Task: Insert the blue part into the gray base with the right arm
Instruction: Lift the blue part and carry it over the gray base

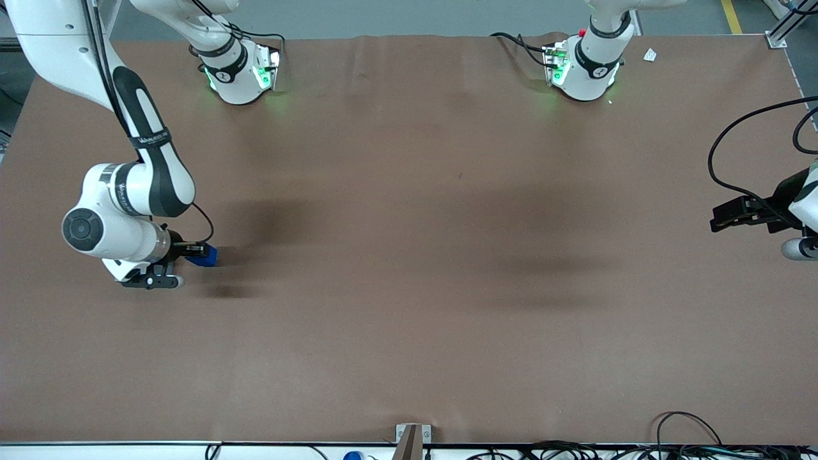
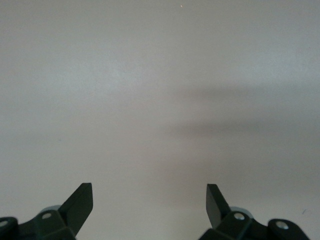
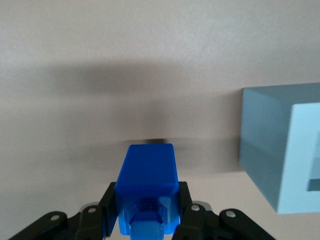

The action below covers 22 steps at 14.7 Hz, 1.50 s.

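Observation:
My right gripper (image 1: 197, 250) hangs low over the brown table (image 1: 409, 287) at the working arm's end, shut on the blue part (image 1: 208, 256). In the right wrist view the blue part (image 3: 149, 167) sits squeezed between the two black fingers (image 3: 186, 200) of the gripper (image 3: 147, 201), lifted above its own shadow on the table. The gray base (image 3: 282, 155) stands on the table beside the blue part, a short gap apart, with an edge of its recess showing. In the front view the gray base is hidden.
Two arm bases (image 1: 239, 76) (image 1: 585, 70) stand along the table's edge farthest from the front camera. A small white scrap (image 1: 650, 55) lies near the parked arm's base. Cables (image 1: 690, 441) run along the nearest edge.

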{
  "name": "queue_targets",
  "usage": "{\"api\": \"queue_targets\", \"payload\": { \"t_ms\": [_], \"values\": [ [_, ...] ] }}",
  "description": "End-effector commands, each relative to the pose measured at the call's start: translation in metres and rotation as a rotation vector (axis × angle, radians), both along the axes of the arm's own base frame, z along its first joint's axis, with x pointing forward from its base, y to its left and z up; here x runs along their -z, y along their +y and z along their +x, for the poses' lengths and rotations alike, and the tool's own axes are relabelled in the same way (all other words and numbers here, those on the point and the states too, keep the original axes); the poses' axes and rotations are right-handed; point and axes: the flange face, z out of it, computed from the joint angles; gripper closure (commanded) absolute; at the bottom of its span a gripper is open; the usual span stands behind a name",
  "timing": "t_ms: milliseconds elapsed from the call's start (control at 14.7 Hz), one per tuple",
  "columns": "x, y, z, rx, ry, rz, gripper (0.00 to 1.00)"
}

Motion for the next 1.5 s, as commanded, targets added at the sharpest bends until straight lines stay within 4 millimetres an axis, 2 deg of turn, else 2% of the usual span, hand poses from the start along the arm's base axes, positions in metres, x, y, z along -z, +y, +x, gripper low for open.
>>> {"api": "queue_targets", "payload": {
  "t_ms": [0, 273, 409, 477, 545, 1091, 1432],
  "values": [
    [-0.017, -0.014, 0.006, 0.024, 0.0, 0.017, 0.82],
    [-0.025, -0.014, 0.008, 0.027, -0.014, 0.016, 0.82],
    [-0.029, -0.023, 0.005, 0.039, 0.003, 0.017, 0.82],
    [-0.035, -0.035, 0.005, 0.059, 0.012, 0.018, 0.82],
    [-0.04, -0.038, 0.005, 0.064, 0.017, 0.019, 0.82],
    [-0.08, -0.04, 0.01, 0.052, 0.061, 0.026, 0.82],
    [-0.087, -0.078, 0.011, 0.033, 0.045, 0.042, 0.83]
  ]
}}
